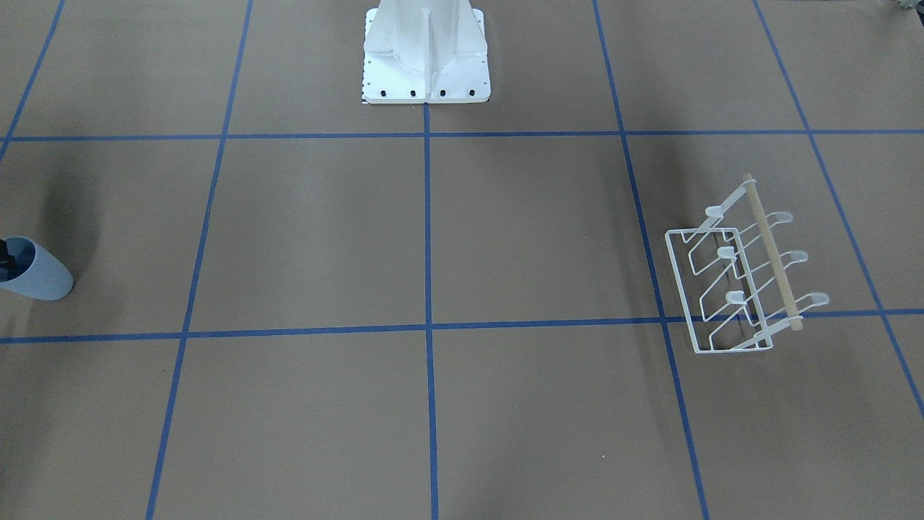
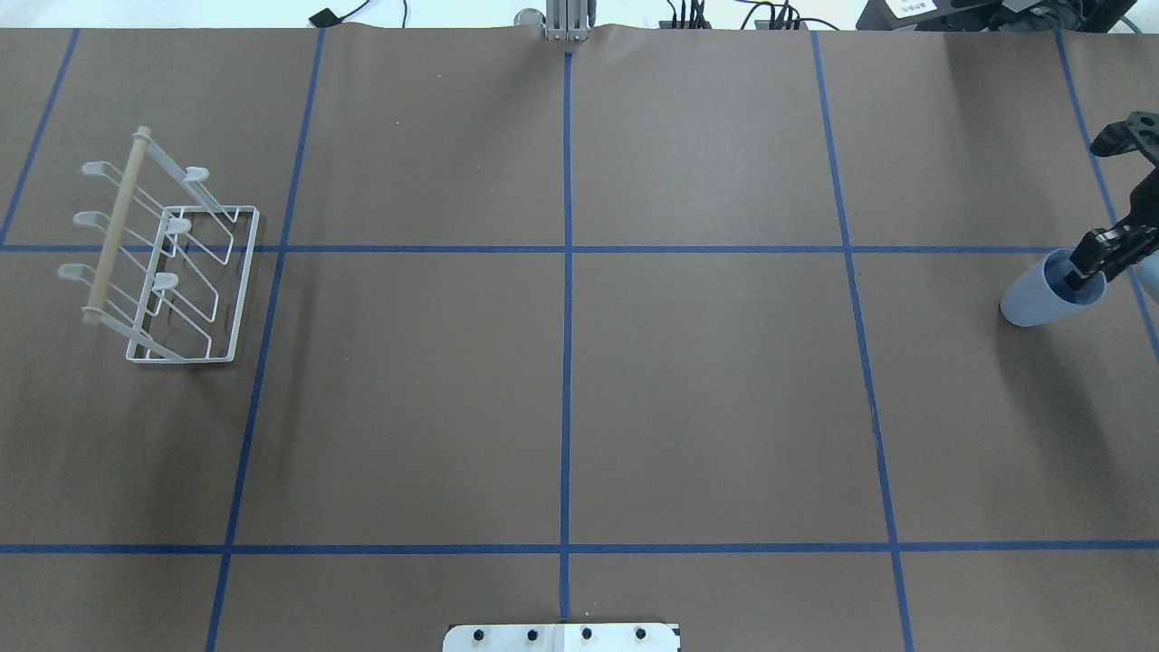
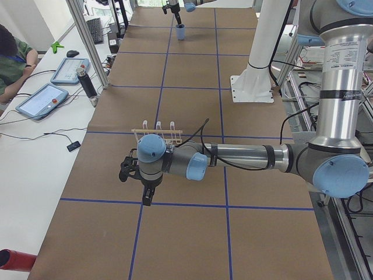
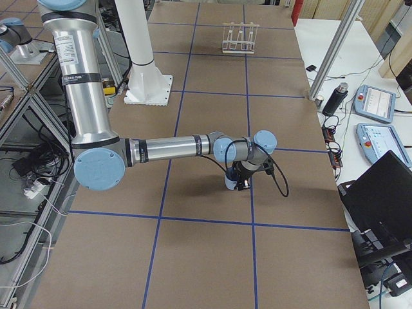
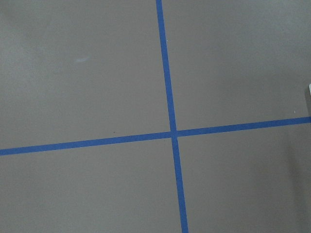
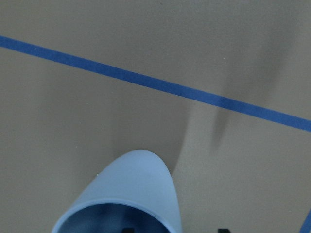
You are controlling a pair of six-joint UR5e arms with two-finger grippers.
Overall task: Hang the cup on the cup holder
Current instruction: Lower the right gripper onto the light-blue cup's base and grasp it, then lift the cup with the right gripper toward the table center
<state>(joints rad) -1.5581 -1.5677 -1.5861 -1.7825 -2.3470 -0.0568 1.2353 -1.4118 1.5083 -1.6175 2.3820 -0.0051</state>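
Nothing is hung yet. Across the table (image 2: 706,407), well apart from the right gripper (image 2: 1089,264), the rack (image 2: 112,235) stands with every prong bare. The cup (image 2: 1041,299) sits directly under that gripper, whose fingers (image 6: 221,229) straddle the rim, one inside and one outside, spread and apparently not pinching. Gripping, carrying and hanging remain. The left gripper (image 3: 144,197) is empty, but shows only from the side, so I cannot tell how far open it is.
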